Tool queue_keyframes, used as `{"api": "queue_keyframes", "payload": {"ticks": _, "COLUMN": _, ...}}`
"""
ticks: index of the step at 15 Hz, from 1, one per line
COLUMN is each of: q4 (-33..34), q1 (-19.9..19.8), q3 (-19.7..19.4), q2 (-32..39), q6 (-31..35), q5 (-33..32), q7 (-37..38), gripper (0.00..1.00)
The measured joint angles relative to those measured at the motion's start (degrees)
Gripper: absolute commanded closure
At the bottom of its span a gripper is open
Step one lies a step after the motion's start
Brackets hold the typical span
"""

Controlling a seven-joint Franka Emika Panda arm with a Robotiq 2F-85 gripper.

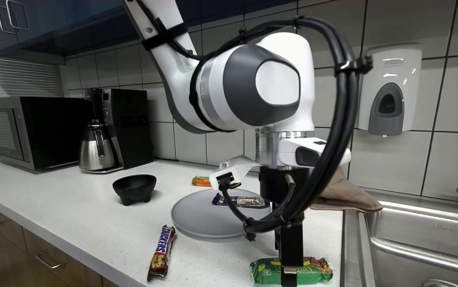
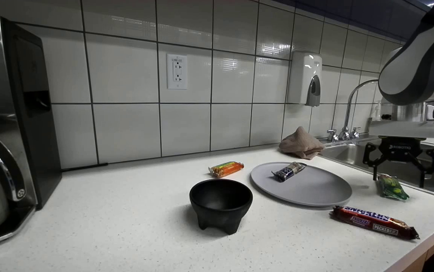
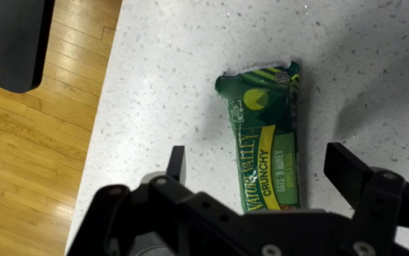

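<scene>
While a plate [image 2: 315, 190] bears food [image 2: 289, 171], the gripper [image 3: 256, 158] seemingly straddles granola [image 3: 266, 138]

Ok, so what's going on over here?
A robot arm has its end effector open over the green bar, not gripping it. The green bar lies on the counter, as do the Snickers and an orange packet. The bowl stands there too, and a dark bar rests on the plate.

White counter [image 2: 126, 234] carrying black bowl [image 2: 220, 215], gray plate [image 2: 315, 189], Snickers [image 2: 374, 222], green packet [image 3: 268, 142], orange packet [image 2: 227, 169], cloth [image 2: 300, 144], coffeemaker [image 1: 129, 127], microwave [image 1: 53, 131]
</scene>
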Motion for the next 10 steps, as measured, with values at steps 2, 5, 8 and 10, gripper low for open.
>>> {"api": "queue_keyframes", "payload": {"ticks": 2, "q4": 0.0, "q1": 0.0, "q3": 0.2, "q2": 0.3, "q6": 1.4, "q5": 0.4, "q7": 0.0, "gripper": 0.00}}
{"api": "queue_keyframes", "payload": {"ticks": 5, "q4": 0.0, "q1": 0.0, "q3": 0.5, "q2": 1.1, "q6": 3.0, "q5": 1.0, "q7": 0.0, "gripper": 0.00}}
{"api": "queue_keyframes", "payload": {"ticks": 8, "q4": 0.0, "q1": 0.0, "q3": 0.6, "q2": 1.8, "q6": 3.8, "q5": 1.9, "q7": 0.0, "gripper": 0.26}}
{"api": "queue_keyframes", "payload": {"ticks": 10, "q4": 0.0, "q1": 0.0, "q3": 0.6, "q2": 2.0, "q6": 4.1, "q5": 2.8, "q7": 0.0, "gripper": 0.42}}
